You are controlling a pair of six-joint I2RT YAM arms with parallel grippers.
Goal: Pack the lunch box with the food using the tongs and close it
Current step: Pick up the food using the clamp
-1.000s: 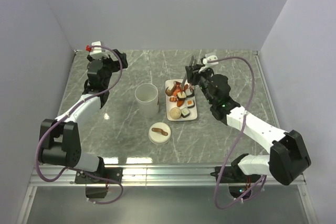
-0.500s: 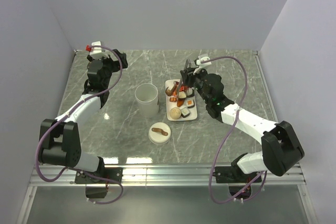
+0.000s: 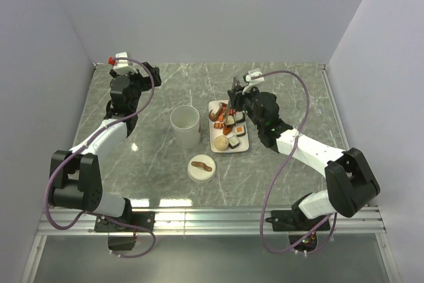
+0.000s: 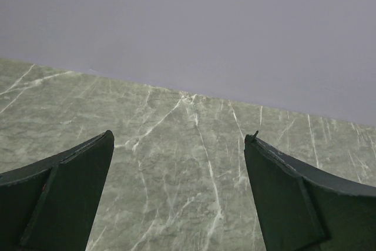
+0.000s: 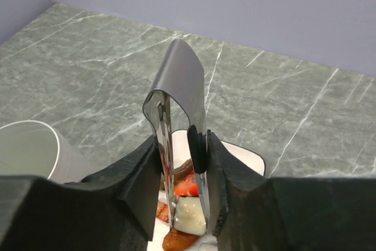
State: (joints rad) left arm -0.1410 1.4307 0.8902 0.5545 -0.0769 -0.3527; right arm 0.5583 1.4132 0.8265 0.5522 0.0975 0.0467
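Over the plate's (image 3: 214, 144) far end, the right hand (image 3: 240, 95) hangs clenched on the tongs (image 3: 231, 103), its fingers (image 5: 141, 174) squeezing the two arms toward each other. The tongs' long axis runs steeply down from the hand, with the joined bend uppermost and the tips among the food (image 3: 228, 129). From the wrist we see a white piece (image 5: 189, 216) and a red piece (image 5: 185, 185) between the arms, low down.

Relation that matters: the box (image 3: 185, 126) stands upright and open just left of the plate, not touching it. From the hand it lies leftward and slightly toward the arm bases; its rim shows at the wrist view's lower left. We judge any loaded carry is a short swing that way, and the tips must lift over the rim, which stands well above the plate.

The right arm is much the nearer. The left hand (image 4: 179, 145) is released and holds nothing. It sits well off to the plate's far left, facing bare bench (image 3: 152, 97) and wall.

The lid (image 3: 201, 168) lies on the bench by the plate's near-left corner, strap up.

Hard to make out:
- We cannot tell whether the white piece is pinched or merely lies between the arms.
- We cannot tell whether the box holds any food.
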